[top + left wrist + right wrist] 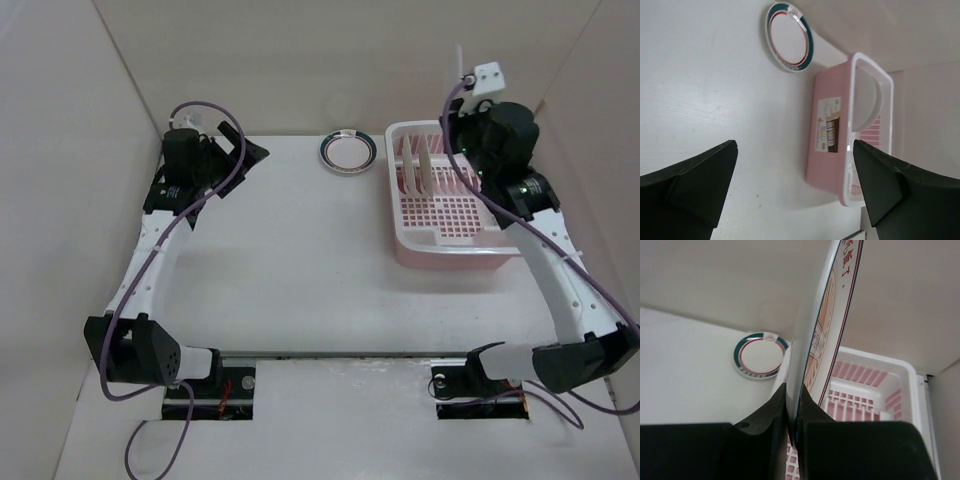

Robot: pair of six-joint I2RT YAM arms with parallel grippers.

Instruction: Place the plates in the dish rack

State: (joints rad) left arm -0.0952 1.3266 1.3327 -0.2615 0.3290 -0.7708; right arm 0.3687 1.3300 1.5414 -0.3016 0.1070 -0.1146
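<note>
Red characters run along the rim of the held plate [822, 325], beside its orange pattern, but they are seen edge-on and cannot be read. A label [829, 125] on the pink side of the rack [455, 245] has a dark band and small print, too blurred to make out.

The right end effector [792, 420] is clenched on the lower edge of that plate, holding it upright above the rack. At least one white plate [424, 170] stands on edge among the prongs. The teal plate [347, 151] lies flat on the surface [300, 260], just left of the rack and near the back wall.

The left end effector [795, 192] is released, its fingers spread wide over bare surface, well apart from the teal plate.

The surface is white, and plain pale walls [60, 150] close it in on three sides.
</note>
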